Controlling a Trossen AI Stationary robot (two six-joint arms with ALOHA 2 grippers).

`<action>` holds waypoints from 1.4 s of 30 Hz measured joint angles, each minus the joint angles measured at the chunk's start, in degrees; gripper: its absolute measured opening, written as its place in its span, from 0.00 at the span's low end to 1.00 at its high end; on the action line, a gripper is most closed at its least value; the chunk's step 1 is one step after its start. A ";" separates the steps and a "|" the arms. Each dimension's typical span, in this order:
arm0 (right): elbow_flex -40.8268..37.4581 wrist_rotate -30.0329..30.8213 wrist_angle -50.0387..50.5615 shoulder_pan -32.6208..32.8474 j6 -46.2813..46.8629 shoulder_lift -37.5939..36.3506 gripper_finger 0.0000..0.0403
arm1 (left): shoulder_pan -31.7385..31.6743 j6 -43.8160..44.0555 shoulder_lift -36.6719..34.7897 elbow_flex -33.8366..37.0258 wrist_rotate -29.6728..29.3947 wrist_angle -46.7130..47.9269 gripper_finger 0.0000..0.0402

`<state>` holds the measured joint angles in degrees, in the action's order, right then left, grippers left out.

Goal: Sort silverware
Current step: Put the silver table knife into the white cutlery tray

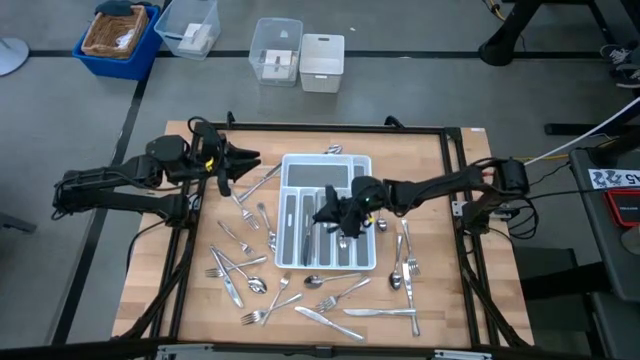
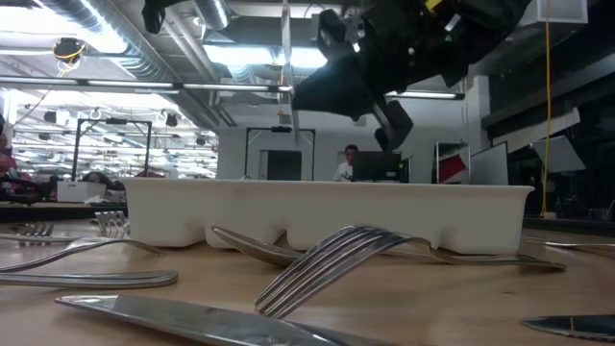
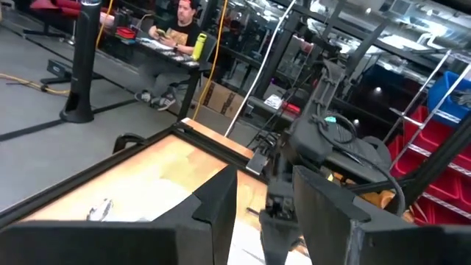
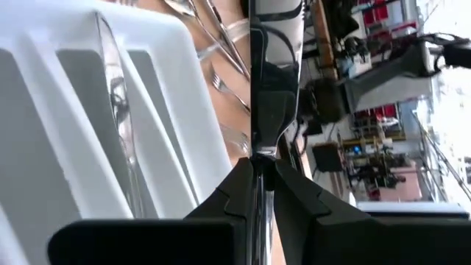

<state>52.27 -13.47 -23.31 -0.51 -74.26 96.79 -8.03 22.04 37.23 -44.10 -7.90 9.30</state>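
Note:
The white divided tray (image 1: 290, 165) sits mid-table, with some silverware lying in its slots (image 4: 121, 125). My right gripper (image 1: 338, 212) reaches in from the table's right and hovers over the tray, shut on a flat shiny piece of silverware (image 4: 274, 73) that looks like a knife. My left gripper (image 1: 235, 160) stands raised at the tray's left far corner, open and holding nothing (image 3: 268, 221). Several loose forks, spoons and knives (image 1: 260, 285) lie flat on the wood around the tray, and some show close up in the low view (image 2: 327, 259). My right gripper pinches the piece between its two fingers at a narrow neck (image 4: 261, 151). The wider shiny length stands upright from the fingertips, crosswise to the fingers. The fingers come from the table's right, slanting a little downward. The piece is lifted clear above the tray (image 4: 169, 88).
More silverware (image 1: 405, 260) lies right of the tray and along the near edge (image 1: 330, 320). A black frame rail (image 1: 450, 130) borders the table. Beyond the far edge stand a blue bin (image 1: 118, 35) and clear and white boxes (image 1: 275, 50). A person (image 3: 176, 22) sits in the room behind.

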 joint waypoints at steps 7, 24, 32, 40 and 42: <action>0.02 -0.01 -4.22 2.14 0.00 5.01 0.10 | 0.00 0.44 0.02 0.00 -0.02 0.90 0.31; 0.09 4.77 -4.00 2.00 0.22 13.86 0.10 | 0.00 0.46 0.04 0.00 -0.02 2.64 0.31; 2.21 7.94 -3.41 1.99 0.22 13.82 0.10 | 0.00 0.48 0.09 0.00 -0.02 2.65 0.31; 4.52 11.88 -3.29 2.00 0.61 13.82 0.10 | 0.00 0.48 0.07 0.00 -0.01 2.61 0.31; 4.55 12.42 -2.09 1.99 0.53 13.82 0.10 | 0.01 0.48 0.07 0.00 -0.02 2.61 0.31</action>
<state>56.82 -1.06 -25.40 1.49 -73.73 110.61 -8.02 22.52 37.30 -44.10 -7.92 11.91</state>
